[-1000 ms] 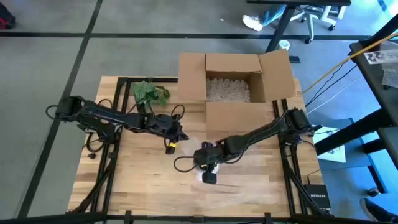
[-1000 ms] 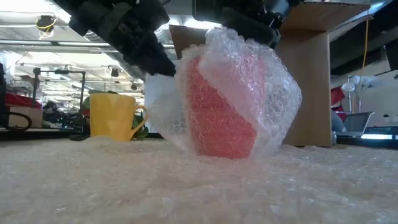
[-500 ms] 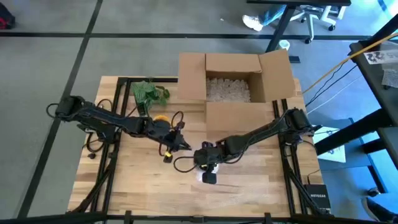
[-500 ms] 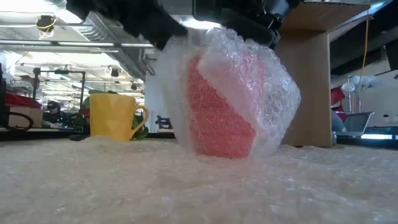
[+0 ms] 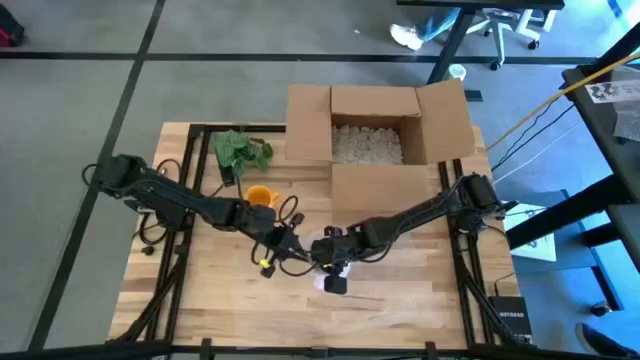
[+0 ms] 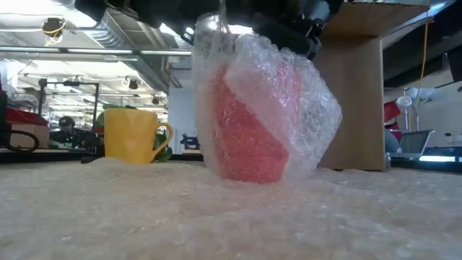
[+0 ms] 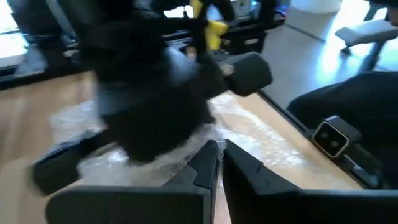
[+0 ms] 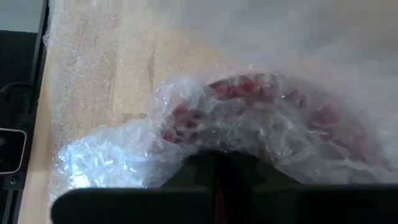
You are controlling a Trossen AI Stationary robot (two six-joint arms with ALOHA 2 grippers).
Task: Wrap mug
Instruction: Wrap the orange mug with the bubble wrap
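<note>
Centre of the table: the red mug (image 6: 249,133) is sitting under bubble wrap (image 6: 307,108), slightly below and left of the middle of the high view, with both grippers meeting over it.
Mug: in the low view it is showing as a red shape through the wrap, resting on a sheet of bubble wrap; the right wrist view is showing red through crinkled plastic.
Left gripper (image 5: 290,246): it is now reaching right up to the bundle, where half a second ago it was sitting farther up and left (nearer the yellow mug). Its fingers (image 7: 205,165) are lying almost together in the left wrist view, clenched on a fold of the wrap.
Right gripper (image 5: 335,252): it is staying over the bundle, much as before; its fingers are clenched on the wrap at the mug.
Wrap: in the low view the left flap is now standing taller against the mug than a moment ago.
Yellow mug (image 6: 133,135): it is standing upright at left in the low view, apart from the bundle, now uncovered by the left arm in the high view.
Cardboard box (image 5: 375,130): it is sitting open at the upper centre, unchanged.
</note>
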